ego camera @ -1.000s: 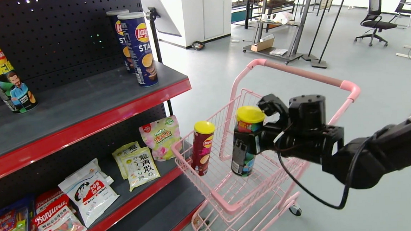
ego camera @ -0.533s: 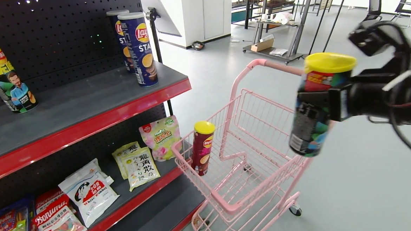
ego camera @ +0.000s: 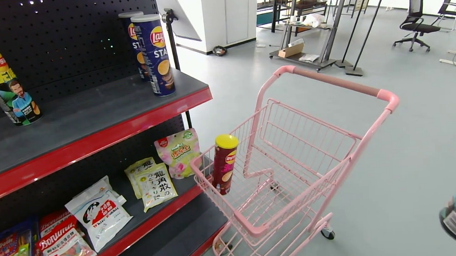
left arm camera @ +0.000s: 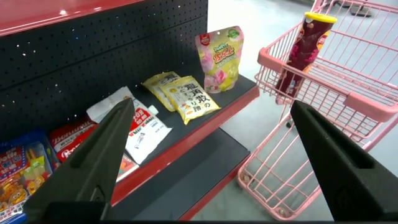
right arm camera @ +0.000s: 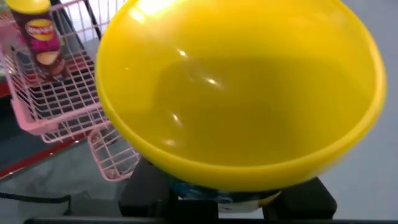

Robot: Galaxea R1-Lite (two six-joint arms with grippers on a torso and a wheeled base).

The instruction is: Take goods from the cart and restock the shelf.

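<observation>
While gripped by the right claw (right arm camera: 224, 202), held can (right arm camera: 239, 93): yellow lid sits close before the right wrist camera. Its patterned lower end shows at the head view's lower right edge, with the floor (ego camera: 408, 142) behind it, well apart from the cart (ego camera: 329, 79) on the cart's right.
Right claw: black fingers (right arm camera: 144, 194) show on either side beneath the lid. The lid hides most of the contact, so the claw appears clamped on the held can.
Left claw (left arm camera: 211, 106): fingers spread wide, nothing between them. It faces the lower board of the shelf (left arm camera: 93, 56), with the cart's corner beyond one finger.
Cart: pink wire basket on the floor, just beside the shelf end.
Maroon can (ego camera: 224, 164): yellow lid, upright in the cart's corner nearest the shelf.
Shelf: dark boards, red front edges, pegboard back.
Blue cans (ego camera: 156, 53): two, upright, close together at the upper board's right end.
Patterned can (ego camera: 5, 83): upright at the upper board's left, well apart from the blue cans.
Snack bags (ego camera: 153, 182): lying along the lower board.
</observation>
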